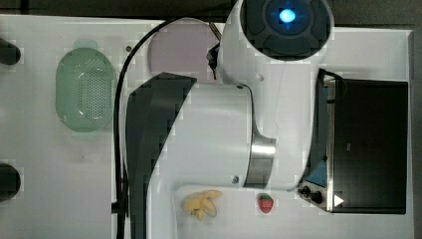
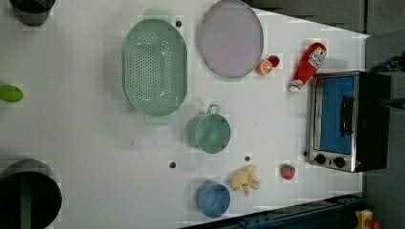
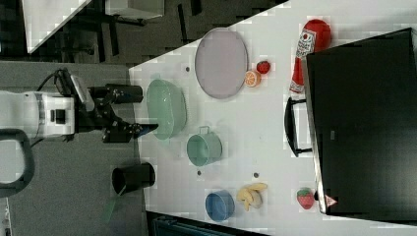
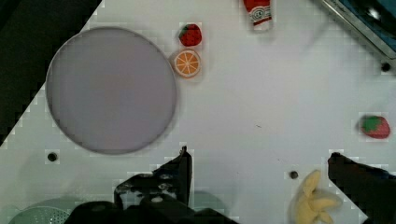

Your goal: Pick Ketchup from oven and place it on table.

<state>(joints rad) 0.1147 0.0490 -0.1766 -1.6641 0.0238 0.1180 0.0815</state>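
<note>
Beside the oven, at the left view's upper right, the Ketchup lies on the table, seemingly already out. Well apart, the gripper hangs released and empty; reaching inside the closed oven would strike glass.

We saw the white arm reaching level across the right view, its black gripper at the tip, fingers spread wide apart and holding nothing.

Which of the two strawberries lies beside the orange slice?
The strawberry by the lilac plate touches the orange slice; the other strawberry lies alone near the oven's knobs.
</note>
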